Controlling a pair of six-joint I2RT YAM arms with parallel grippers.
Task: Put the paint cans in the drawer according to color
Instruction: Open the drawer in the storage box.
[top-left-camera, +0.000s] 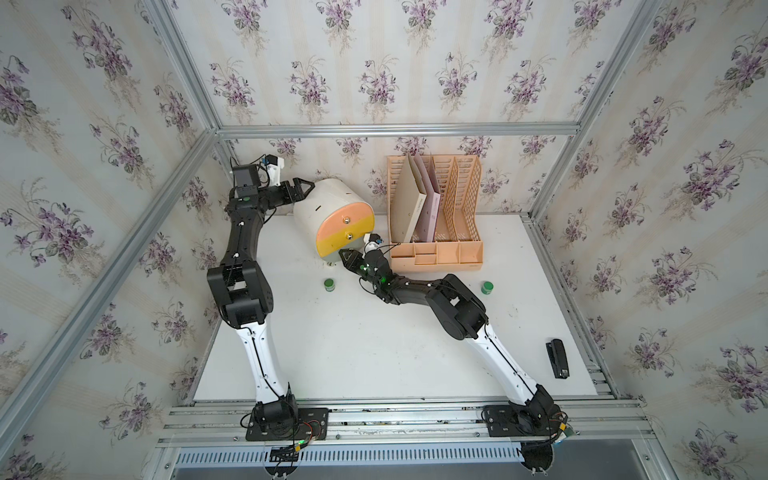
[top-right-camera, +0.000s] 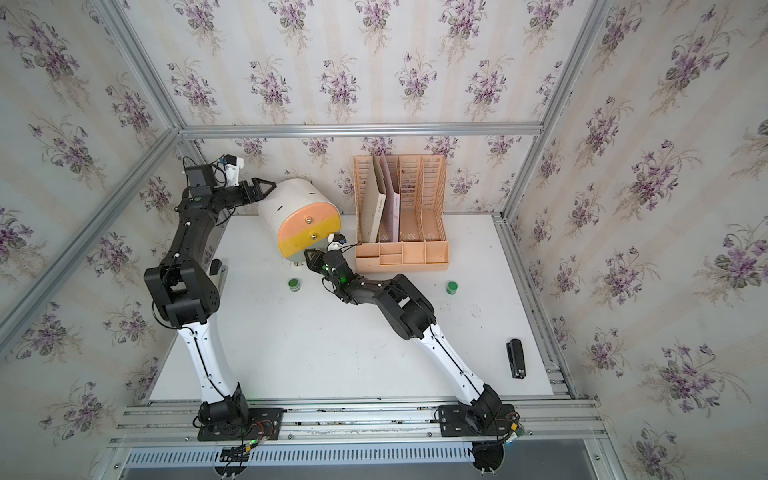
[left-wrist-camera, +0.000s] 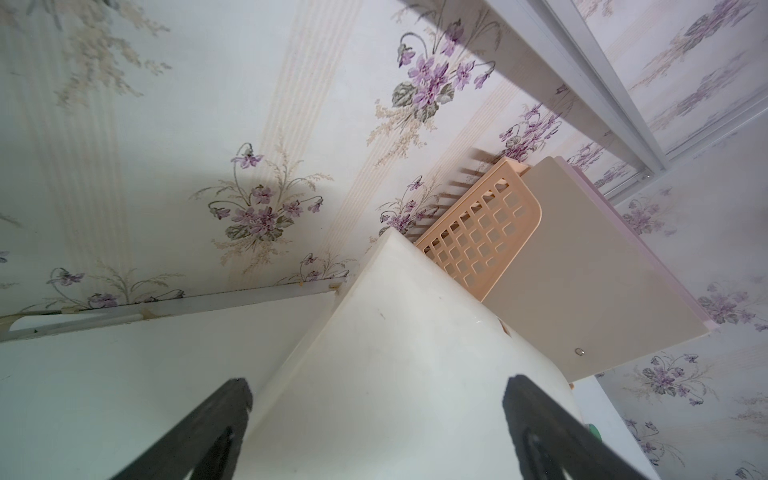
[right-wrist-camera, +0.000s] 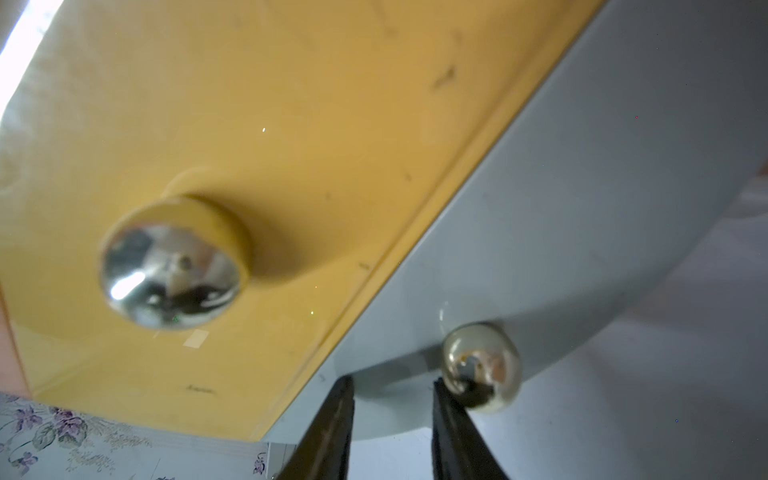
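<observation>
Right gripper (right-wrist-camera: 392, 386) fingers stand narrowly apart, nothing between them, the knob (right-wrist-camera: 482, 368) of the grey-green front just beside one. Left gripper (top-left-camera: 308, 188) spreads wide over the white shell of the drawer (top-left-camera: 328, 216), far left. One green paint can (top-left-camera: 330, 285) sits on the table (top-left-camera: 374, 353) near the drawer, a second can (top-left-camera: 487, 287) well right

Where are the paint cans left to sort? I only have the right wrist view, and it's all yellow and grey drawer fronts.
Observer: Two green-lidded paint cans stand on the table: one in front of the drawer, the other in front of the file rack.
Operator: And the left end effector?
Observer: The left end effector is open wide at the drawer's white back. I can't tell whether it touches.
Operator: Anything else loose out there?
Observer: A stapler lies near the table's right edge, apart from both cans.
</observation>
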